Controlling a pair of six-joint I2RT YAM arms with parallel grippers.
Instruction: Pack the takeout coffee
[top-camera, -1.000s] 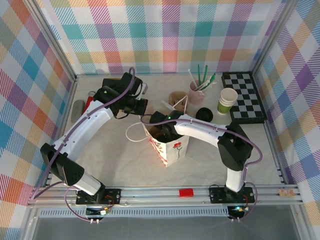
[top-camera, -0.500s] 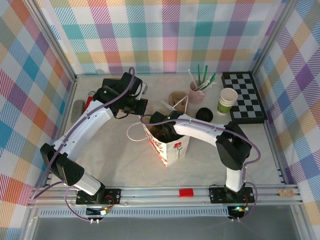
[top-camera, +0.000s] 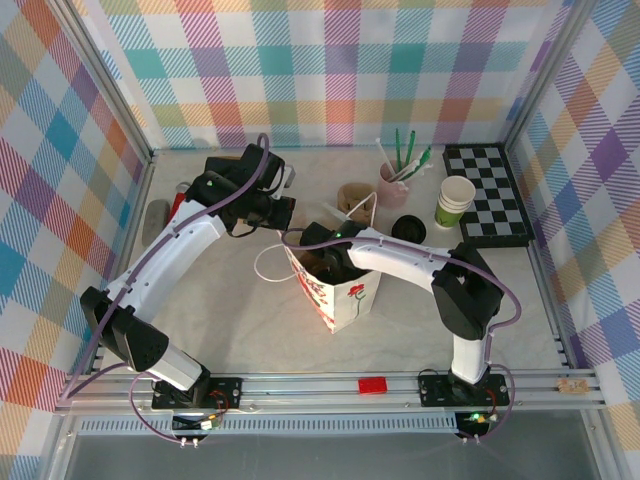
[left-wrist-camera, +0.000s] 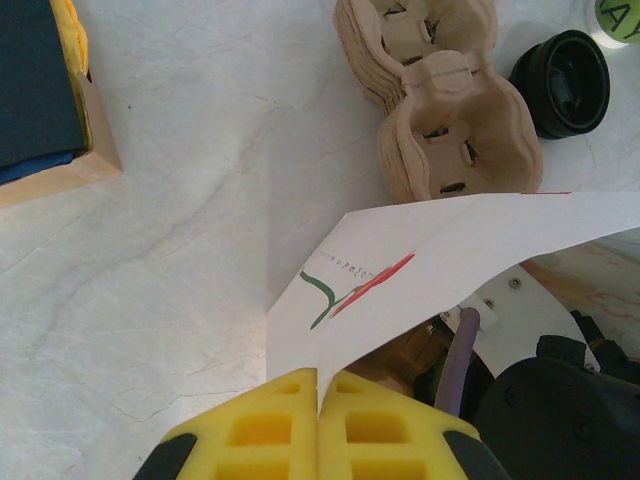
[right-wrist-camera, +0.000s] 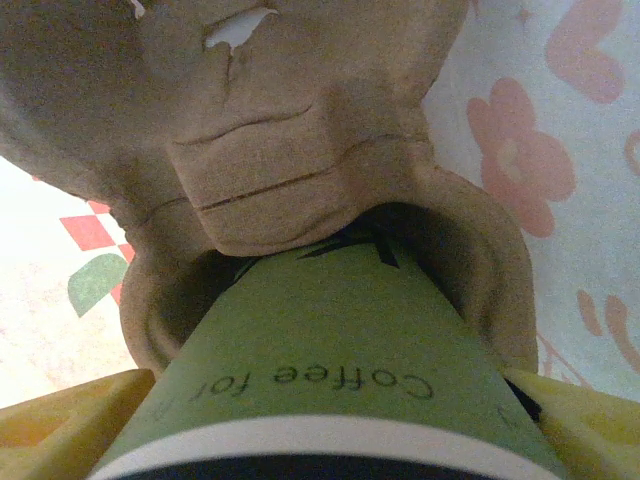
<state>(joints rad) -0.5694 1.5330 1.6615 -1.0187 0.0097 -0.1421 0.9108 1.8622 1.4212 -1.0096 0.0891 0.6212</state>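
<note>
Green takeout coffee (right-wrist-camera: 330, 350) between yellow fingers (right-wrist-camera: 60, 425) of right hand (right-wrist-camera: 325, 418)

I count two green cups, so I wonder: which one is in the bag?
The black-lidded cup, seated in a brown carrier inside the white bag, flanked by the right tool. The other cup stands lidless beside the checkerboard.

Black words "Coffee for" upside down on the green side of the coffee cup (right-wrist-camera: 330, 350), running on out of sight towards 8 o'clock, a line of small print beside the red-and-green logo on the white paper bag (left-wrist-camera: 400, 270), too small to read
</note>
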